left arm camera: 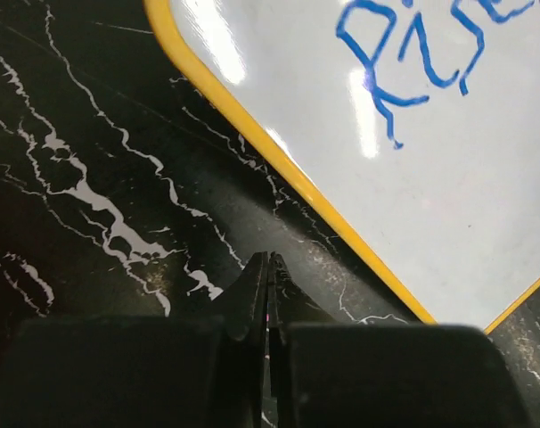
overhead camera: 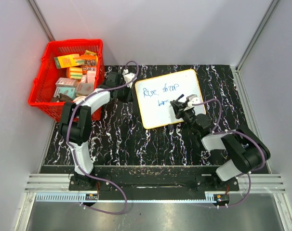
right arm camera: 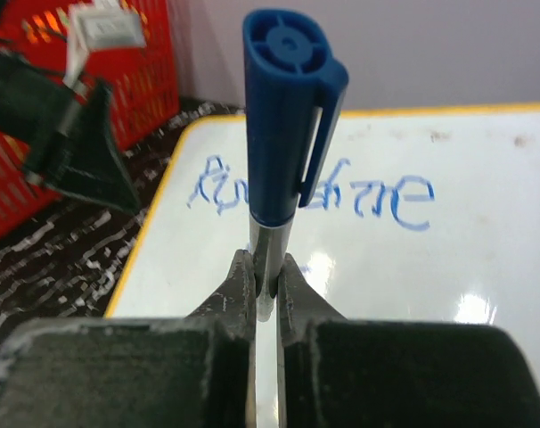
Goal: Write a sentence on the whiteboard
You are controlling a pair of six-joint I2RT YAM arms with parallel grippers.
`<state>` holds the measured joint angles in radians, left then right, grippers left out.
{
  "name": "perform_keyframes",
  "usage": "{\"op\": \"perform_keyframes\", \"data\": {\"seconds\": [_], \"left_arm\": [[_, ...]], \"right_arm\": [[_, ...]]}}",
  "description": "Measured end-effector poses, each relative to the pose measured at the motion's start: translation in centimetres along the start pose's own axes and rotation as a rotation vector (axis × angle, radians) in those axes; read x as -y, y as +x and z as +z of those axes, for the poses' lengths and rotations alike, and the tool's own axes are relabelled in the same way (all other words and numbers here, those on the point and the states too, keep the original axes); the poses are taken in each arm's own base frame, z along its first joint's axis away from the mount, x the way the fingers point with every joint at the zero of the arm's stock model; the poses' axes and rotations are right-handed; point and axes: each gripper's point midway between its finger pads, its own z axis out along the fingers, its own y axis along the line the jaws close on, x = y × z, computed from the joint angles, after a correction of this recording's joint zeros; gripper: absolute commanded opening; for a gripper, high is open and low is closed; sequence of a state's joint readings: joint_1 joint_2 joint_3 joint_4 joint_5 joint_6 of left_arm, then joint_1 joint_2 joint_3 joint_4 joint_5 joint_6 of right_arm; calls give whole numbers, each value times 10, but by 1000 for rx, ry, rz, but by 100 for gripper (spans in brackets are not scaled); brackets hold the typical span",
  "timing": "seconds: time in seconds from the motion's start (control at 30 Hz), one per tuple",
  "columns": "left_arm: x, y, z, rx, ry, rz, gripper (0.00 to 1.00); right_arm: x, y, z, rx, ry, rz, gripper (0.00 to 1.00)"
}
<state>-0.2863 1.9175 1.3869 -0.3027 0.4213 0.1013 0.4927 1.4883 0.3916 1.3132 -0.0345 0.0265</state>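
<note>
The sentence (overhead camera: 159, 90) on the whiteboard (overhead camera: 184, 82) looks about half written, with the right gripper (right arm camera: 265, 267) clamping the blue marker (right arm camera: 288, 134) and the left gripper (left arm camera: 268, 267) pinched together, empty.

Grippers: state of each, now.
Left gripper: shut, empty, beside the whiteboard.
Right gripper: shut on the marker.

Shows whiteboard (overhead camera: 184, 82) lying askew on black marble-look tbl (overhead camera: 136, 139), blue sentence (overhead camera: 158, 90) in 2 lines, upper L. Finds R gripper (overhead camera: 178, 105) over board's lower middle, L gripper (overhead camera: 130, 95) just beside its L edge. Catches red basket (overhead camera: 76, 42) w/ boxes far L.
</note>
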Motion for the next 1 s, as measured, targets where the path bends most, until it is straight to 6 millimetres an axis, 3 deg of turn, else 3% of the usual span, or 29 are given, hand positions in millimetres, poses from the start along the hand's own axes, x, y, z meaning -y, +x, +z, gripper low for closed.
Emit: {"op": "perform_keyframes", "data": {"seconds": [0.13,0.17,0.23,0.3,0.33,0.43,0.5,0.57,0.8,1.0], "left_arm": [[-8,2,0,-4,-30,20,0],[-9,1,0,-1,-33,26,0],[-10,2,1,-1,-37,31,9],[-10,5,-1,1,-42,32,23],[-9,7,-2,1,-44,34,45],[-6,13,-10,14,-56,30,70],[-2,14,-19,35,-61,20,77],[2,8,-25,69,-61,2,82],[18,-16,-27,172,60,-168,85],[12,-7,-11,120,96,-322,86]], "right_arm": [[13,40,-3,-105,59,-18,0],[14,44,-4,-115,66,-21,0],[17,44,-4,-116,82,-29,0],[18,41,-5,-108,86,-31,0],[18,38,-6,-102,88,-33,0],[20,29,-9,-80,102,-38,0],[21,23,-10,-65,107,-42,0],[22,18,-9,-50,111,-46,0],[30,8,-13,-27,163,-54,0],[47,-5,-16,8,258,-59,0]]}}
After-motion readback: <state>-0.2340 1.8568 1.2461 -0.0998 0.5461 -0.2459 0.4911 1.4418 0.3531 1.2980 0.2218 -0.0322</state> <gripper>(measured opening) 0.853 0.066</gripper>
